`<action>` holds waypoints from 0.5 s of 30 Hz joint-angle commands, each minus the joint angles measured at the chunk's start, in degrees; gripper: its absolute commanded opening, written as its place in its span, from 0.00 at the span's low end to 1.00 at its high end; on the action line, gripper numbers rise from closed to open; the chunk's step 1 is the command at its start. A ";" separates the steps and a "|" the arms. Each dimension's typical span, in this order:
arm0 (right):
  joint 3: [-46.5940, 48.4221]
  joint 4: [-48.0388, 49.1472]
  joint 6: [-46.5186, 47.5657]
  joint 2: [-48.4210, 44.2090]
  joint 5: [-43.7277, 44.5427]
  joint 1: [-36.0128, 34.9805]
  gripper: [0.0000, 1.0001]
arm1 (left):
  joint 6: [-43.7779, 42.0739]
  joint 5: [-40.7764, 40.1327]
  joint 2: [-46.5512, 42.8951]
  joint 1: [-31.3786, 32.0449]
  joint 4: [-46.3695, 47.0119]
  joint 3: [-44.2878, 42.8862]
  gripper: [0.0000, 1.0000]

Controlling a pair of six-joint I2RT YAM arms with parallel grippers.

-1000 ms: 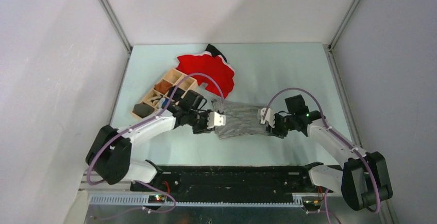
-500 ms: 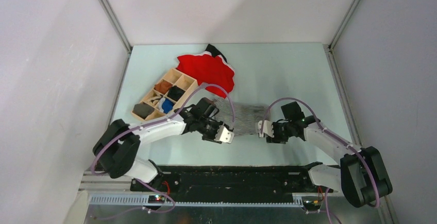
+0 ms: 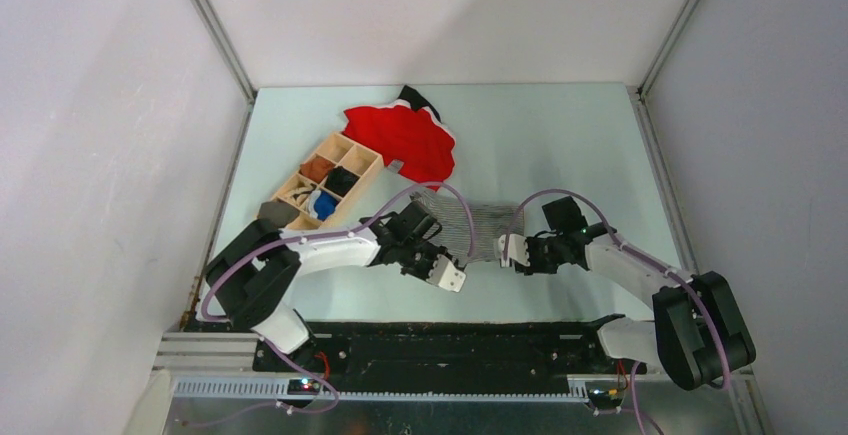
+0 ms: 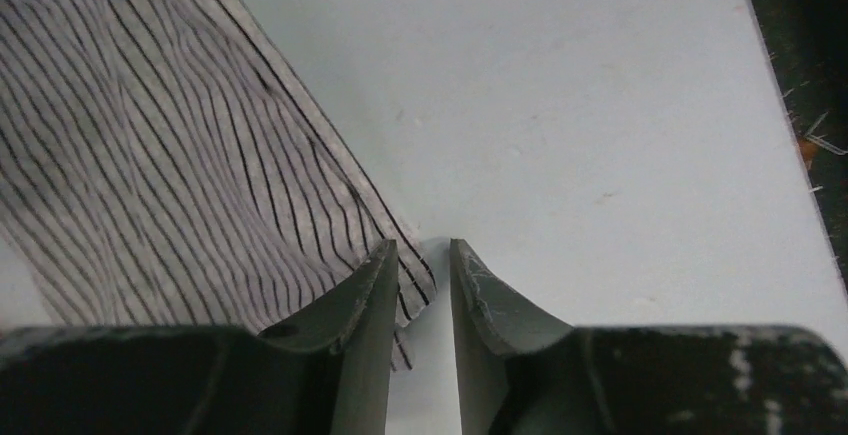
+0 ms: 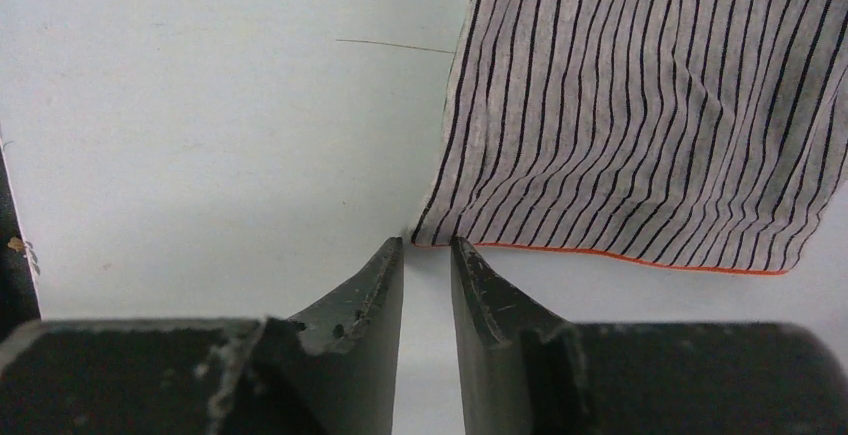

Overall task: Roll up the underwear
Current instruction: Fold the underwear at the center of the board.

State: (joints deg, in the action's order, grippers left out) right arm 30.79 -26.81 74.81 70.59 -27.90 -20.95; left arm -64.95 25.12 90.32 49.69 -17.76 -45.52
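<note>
Left gripper (image 4: 424,245) is down at the pale table (image 4: 600,105), its jaws a narrow slit apart, with a corner of the striped underwear (image 4: 150,135) lying in the gap, unpinched. Right gripper (image 5: 427,242) is likewise barely parted and grasps nothing, tips just short of the opposite corner. The garment lies between them, near the red cloth (image 3: 405,138).

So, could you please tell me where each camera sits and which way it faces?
Top external: above and behind the arms, looking down at the table; both arms, left hand, right hand show.
Left wrist: on that wrist, facing the underwear past own fingers.
Right wrist: same, facing the underwear's orange-trimmed edge past own fingers.
Shared: all show the striped underwear.
</note>
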 commanded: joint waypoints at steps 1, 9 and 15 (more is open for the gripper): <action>-0.55 0.00 1.12 0.45 -0.23 -0.31 0.25 | -3.65 -5.61 1.44 0.40 1.02 1.59 0.29; -0.50 -3.21 1.00 -5.31 -1.24 -0.06 0.00 | -2.78 -5.01 0.01 -1.70 -4.12 -0.38 0.00; 2.45 -9.08 0.12 -11.00 -0.11 0.03 0.00 | -0.77 -4.32 -3.58 -6.30 -7.04 -4.89 0.00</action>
State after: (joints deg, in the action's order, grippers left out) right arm 30.44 -31.59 75.24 62.00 -27.86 -20.93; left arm -67.09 21.08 90.08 46.39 -20.78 -46.37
